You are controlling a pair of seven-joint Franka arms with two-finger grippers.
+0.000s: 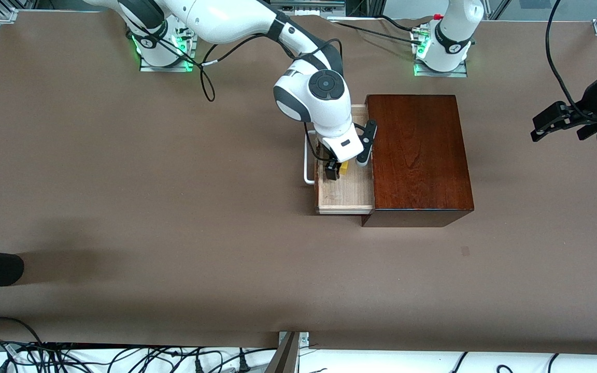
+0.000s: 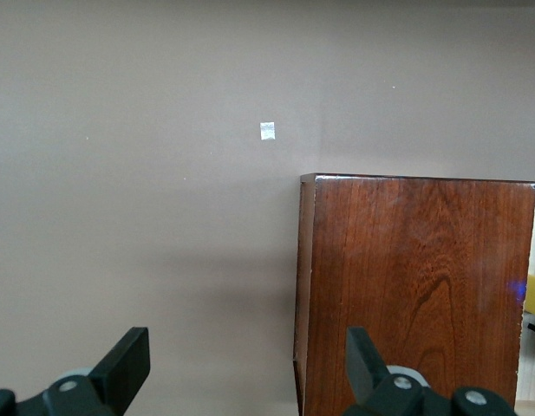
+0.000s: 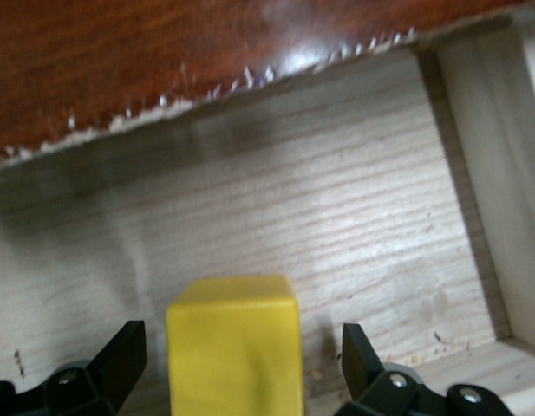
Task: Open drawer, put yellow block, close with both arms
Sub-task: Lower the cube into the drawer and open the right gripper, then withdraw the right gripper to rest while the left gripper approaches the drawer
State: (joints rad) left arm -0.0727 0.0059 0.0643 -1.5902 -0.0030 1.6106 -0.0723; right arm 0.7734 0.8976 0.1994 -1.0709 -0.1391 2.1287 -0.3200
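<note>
I am holding my right gripper [image 1: 339, 170] spread open just above the yellow block [image 3: 235, 345] lying in the open drawer [image 1: 344, 194] (handle at nine o'clock), while my left gripper [image 1: 563, 123], likewise open, is waiting at three o'clock.

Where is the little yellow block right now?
The yellow block sits in the open drawer, between the open fingers of the right hand, beside the brown box.

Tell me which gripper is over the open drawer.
The right gripper, fingers spread around the yellow block in the drawer. The left gripper waits off the table's end.
</note>
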